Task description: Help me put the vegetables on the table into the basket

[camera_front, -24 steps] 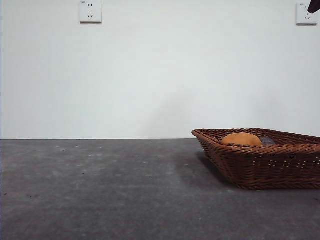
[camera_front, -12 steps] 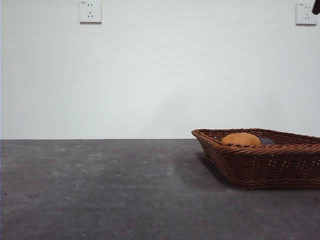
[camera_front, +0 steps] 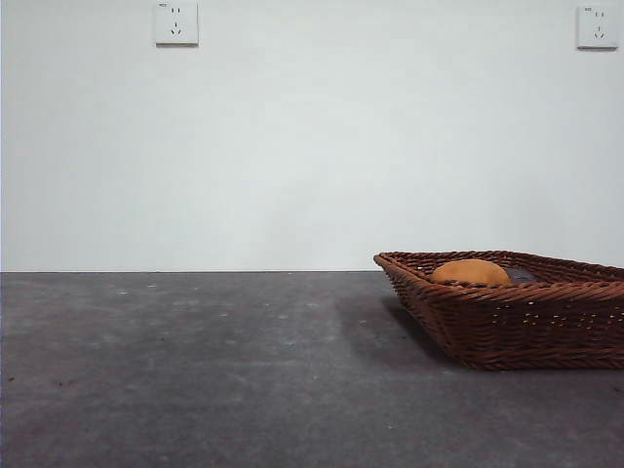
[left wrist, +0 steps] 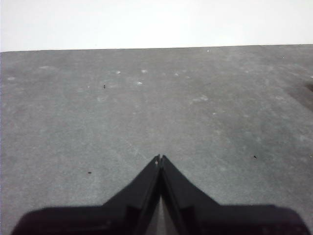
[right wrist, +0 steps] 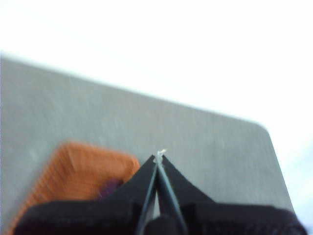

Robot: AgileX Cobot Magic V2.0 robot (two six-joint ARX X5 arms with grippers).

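Both grippers have their black jaws pressed together tip to tip with nothing between them; the left gripper (left wrist: 160,159) hangs low above bare grey tabletop, while the right gripper (right wrist: 159,157) is raised above the table, its wrist picture blurred, with the basket (right wrist: 73,171) showing below it as an orange-brown smear and a spot of dark purple inside that is too blurred to name.

Seen from the front, the near stretch of the table (camera_front: 195,370) is mottled dark grey and holds no vegetable; neither arm shows in this view; farther back, toward the table's right edge, stands the basket (camera_front: 507,322), a shallow dark brown wicker tray with a braided rim, cut off by the picture's right side; inside it lies the potato (camera_front: 471,272), rounded and orange-brown, its top rising just over the near rim; just beside the potato, deeper in the basket, a sliver of something dark greyish shows, too hidden to identify; beyond the table's far edge a white wall carries two sockets (camera_front: 176,22) high up.
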